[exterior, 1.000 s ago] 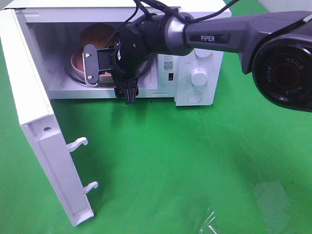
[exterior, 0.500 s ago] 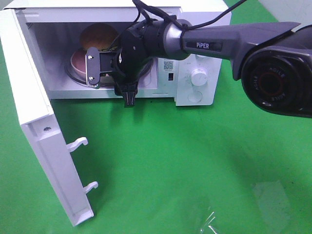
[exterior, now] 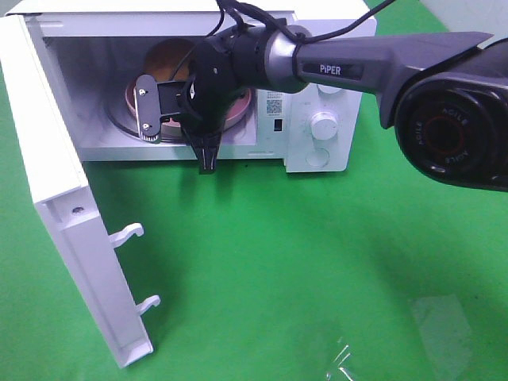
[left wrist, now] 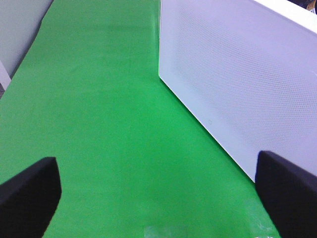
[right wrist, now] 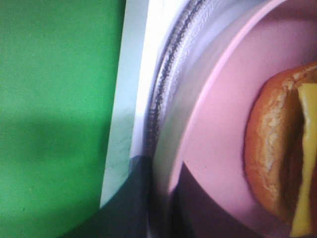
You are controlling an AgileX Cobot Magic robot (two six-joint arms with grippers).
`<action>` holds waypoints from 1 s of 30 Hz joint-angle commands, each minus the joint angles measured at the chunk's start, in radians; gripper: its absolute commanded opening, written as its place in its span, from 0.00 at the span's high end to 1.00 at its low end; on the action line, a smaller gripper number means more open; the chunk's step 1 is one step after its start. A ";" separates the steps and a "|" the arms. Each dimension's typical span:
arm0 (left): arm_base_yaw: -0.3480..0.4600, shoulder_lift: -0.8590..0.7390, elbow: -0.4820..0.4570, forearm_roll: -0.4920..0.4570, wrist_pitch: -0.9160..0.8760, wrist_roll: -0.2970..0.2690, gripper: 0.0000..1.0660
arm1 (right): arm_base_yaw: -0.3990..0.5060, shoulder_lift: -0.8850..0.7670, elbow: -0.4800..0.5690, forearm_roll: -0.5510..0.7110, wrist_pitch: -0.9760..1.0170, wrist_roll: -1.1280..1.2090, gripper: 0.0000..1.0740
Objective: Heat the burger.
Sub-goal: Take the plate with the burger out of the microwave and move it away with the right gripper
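The burger point(right wrist: 282, 148) lies on a pink plate point(right wrist: 218, 129) inside the white microwave point(exterior: 317, 119). The right wrist view shows its toasted orange-brown bun with a pale, crusty edge and a yellow cheese slice point(right wrist: 304, 163) poking out; from the high camera only a curve of brown bun point(exterior: 168, 57) shows behind the arm. The plate rests on the round glass turntable point(right wrist: 161, 99), whose ribbed rim runs just beside the cavity's front sill. The right gripper point(exterior: 146, 107) reaches into the cavity mouth, and its black wrist and cables cover most of the burger and plate from above; whether its jaws are spread or pressed together cannot be told, and nothing is seen between them. The microwave door point(exterior: 63, 198) stands swung wide toward the camera on the left, its two latch hooks pointing across the green worktop point(exterior: 302, 270). The left gripper point(left wrist: 158, 193) hangs over bare worktop beside the door's perforated outer face point(left wrist: 237, 74), jaws spread wide and holding nothing.
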 commanded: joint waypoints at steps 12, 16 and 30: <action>0.001 -0.021 0.002 -0.005 -0.003 -0.002 0.05 | 0.033 -0.057 0.021 -0.028 0.077 -0.035 1.00; 0.001 -0.021 0.002 -0.005 -0.003 -0.002 0.05 | 0.037 -0.114 0.102 -0.041 0.047 -0.088 1.00; 0.001 -0.021 0.002 -0.005 -0.003 -0.002 0.05 | 0.037 -0.269 0.407 -0.068 -0.153 -0.115 1.00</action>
